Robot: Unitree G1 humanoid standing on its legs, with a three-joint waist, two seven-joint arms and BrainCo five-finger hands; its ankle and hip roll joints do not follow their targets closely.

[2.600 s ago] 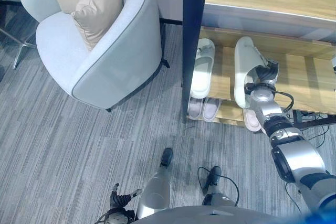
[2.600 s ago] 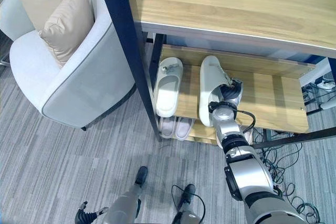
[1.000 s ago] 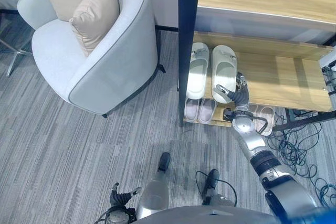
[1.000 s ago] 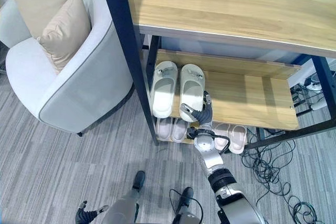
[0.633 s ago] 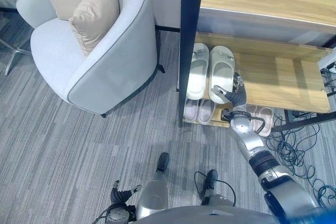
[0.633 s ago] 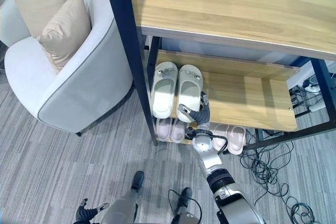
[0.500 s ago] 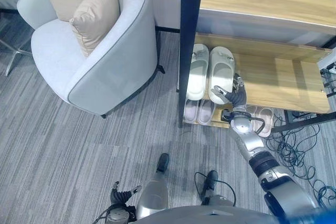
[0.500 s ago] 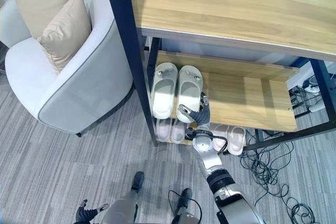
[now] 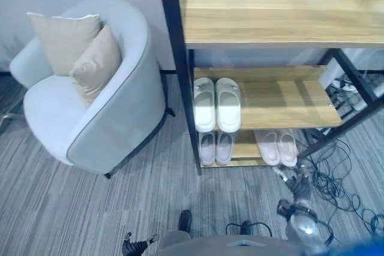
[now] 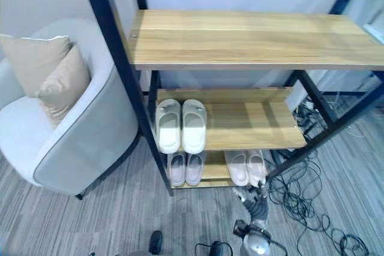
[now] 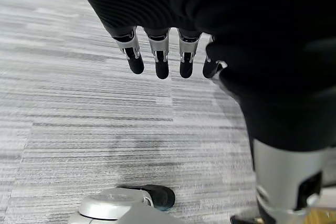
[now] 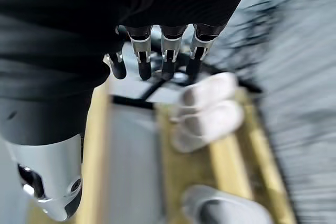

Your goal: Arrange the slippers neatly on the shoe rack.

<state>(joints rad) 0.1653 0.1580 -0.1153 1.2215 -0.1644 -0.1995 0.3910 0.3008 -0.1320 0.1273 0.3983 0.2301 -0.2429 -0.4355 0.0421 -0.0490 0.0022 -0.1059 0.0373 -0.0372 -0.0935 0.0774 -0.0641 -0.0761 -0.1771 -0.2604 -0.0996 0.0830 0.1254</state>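
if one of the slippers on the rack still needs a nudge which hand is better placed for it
Right, probably. The right hand hangs open just in front of the shoe rack, close to the bottom-shelf pair. The left hand is low by the carpet, open, well away from the rack.

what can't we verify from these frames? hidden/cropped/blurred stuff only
- Toes of the bottom-shelf slippers and the second pair, eye views: hidden under the middle shelf.
- Slippers past the right hand, right wrist view: motion-blurred, so alignment is unreadable.
- Left hand, left eye view: tiny at the bottom edge; its wrist view shows relaxed fingers.
- Armchair, right eye view: cut by the left edge.
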